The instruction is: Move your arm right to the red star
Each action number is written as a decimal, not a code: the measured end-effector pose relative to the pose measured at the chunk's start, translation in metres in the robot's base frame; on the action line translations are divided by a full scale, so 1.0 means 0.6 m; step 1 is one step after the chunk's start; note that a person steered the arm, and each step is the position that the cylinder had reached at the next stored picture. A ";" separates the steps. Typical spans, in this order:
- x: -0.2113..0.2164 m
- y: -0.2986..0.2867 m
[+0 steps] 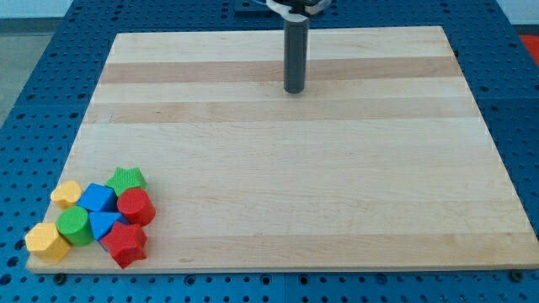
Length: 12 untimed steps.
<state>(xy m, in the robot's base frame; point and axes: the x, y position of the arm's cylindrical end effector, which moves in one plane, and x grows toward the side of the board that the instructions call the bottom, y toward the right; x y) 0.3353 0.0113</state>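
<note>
The red star (125, 243) lies at the view's bottom left, near the board's bottom edge, at the bottom of a tight cluster of blocks. My tip (294, 89) is at the end of the dark rod, near the view's top centre, far up and to the right of the red star and touching no block. A red cylinder (136, 206) sits just above the star. A blue block (104, 224) sits at the star's upper left.
The cluster also holds a green star (126, 178), a blue cube (98, 199), a green cylinder (75, 226), a yellow block (66, 194) and a yellow hexagon (47, 241). The wooden board (337, 185) lies on a blue perforated table.
</note>
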 end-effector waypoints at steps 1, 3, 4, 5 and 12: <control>-0.017 -0.108; -0.018 -0.314; -0.015 -0.423; 0.016 -0.518; 0.199 -0.161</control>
<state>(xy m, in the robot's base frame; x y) 0.4546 -0.0850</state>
